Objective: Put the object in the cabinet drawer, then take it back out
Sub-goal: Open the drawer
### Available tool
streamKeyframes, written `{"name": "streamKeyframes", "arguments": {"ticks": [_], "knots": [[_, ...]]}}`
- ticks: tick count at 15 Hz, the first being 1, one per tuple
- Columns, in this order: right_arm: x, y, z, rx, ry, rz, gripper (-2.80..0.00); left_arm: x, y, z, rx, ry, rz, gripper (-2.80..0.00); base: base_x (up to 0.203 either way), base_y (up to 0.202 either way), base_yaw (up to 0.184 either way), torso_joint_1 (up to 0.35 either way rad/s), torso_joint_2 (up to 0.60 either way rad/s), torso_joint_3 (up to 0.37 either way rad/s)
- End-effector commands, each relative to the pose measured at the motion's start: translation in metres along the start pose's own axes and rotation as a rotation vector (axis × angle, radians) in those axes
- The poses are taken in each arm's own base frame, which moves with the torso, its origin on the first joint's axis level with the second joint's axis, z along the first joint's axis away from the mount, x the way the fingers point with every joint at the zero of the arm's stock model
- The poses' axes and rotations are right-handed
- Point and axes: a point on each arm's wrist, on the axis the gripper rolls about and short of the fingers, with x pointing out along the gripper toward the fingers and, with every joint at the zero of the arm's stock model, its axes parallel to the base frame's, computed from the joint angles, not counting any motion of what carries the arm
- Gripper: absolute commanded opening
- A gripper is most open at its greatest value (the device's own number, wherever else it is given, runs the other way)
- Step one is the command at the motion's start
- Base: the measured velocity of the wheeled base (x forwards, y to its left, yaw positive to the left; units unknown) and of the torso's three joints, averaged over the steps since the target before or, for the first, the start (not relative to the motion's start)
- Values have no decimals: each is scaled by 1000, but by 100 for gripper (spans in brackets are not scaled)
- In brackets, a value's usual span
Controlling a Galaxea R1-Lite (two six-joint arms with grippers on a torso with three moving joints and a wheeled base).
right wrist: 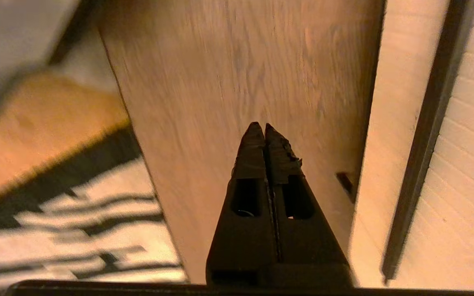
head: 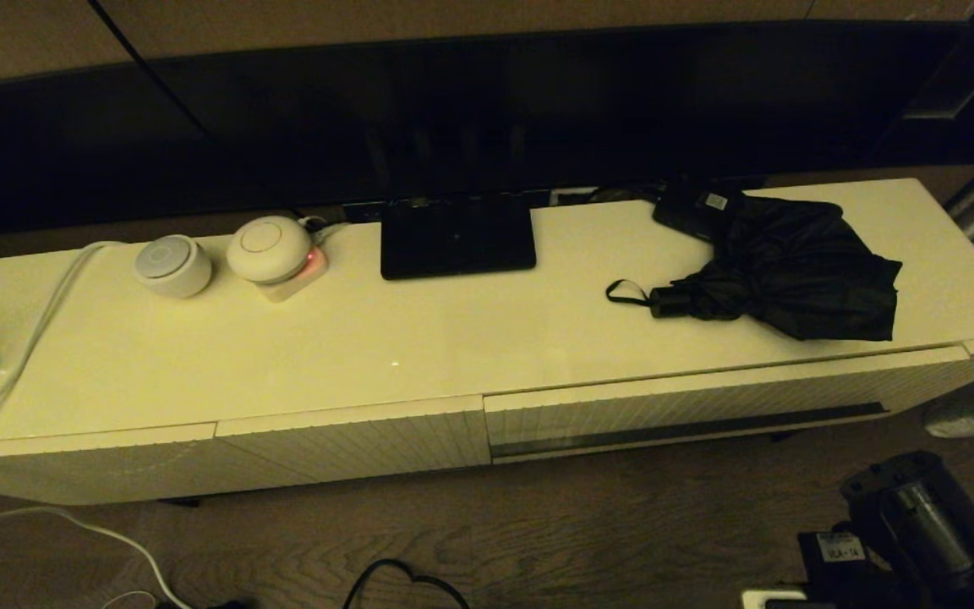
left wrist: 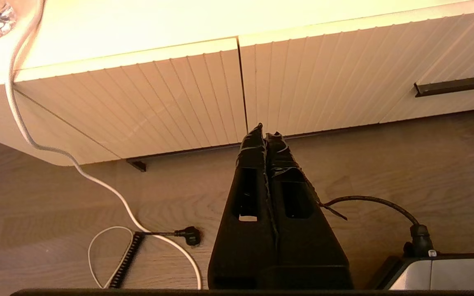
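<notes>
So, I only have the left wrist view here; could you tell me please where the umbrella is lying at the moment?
Observer: The black folding umbrella lies on the cabinet top, towards the right end, above the drawer with the dark handle strip.
Operator: Thank you. Is that drawer open yet?
Observer: No, the drawer looks shut, its front flush with the neighbouring ribbed panels.
Operator: And where is the right hand?
Observer: The right hand is shut and empty, low over the wooden floor beside the handle strip.
Operator: Is anything touching the umbrella?
Observer: A small black box with a white label sits right behind it, partly under the fabric as far as I can tell.
</notes>
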Motion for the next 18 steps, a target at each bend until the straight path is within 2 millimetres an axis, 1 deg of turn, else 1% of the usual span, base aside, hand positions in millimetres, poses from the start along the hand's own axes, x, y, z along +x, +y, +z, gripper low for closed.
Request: {"name": "streamKeyframes", "arguments": {"ticks": [1,4,6,7,11,14,18], "knots": [[8,-2,-10,-55,42,27,-280,0,0,-1,0,3,0,-280,0,0,0,0,0,0],[20,-3,-12,-75,49,24,-280,0,0,-1,1,3,0,-280,0,0,0,0,0,0],[32,3,-14,-74,40,2,-280,0,0,-1,-1,3,0,-280,0,0,0,0,0,0],[37,7,-15,-75,29,-10,0,0,0,-1,-1,3,0,-280,0,0,0,0,0,0],[46,10,-13,-100,18,4,0,0,0,-1,0,3,0,-280,0,0,0,0,0,0],[48,9,-12,-182,16,7,0,0,0,-1,0,3,0,-280,0,0,0,0,0,0],[57,-2,-8,-186,6,-46,0,0,0,-1,-1,3,0,-280,0,0,0,0,0,0]]}}
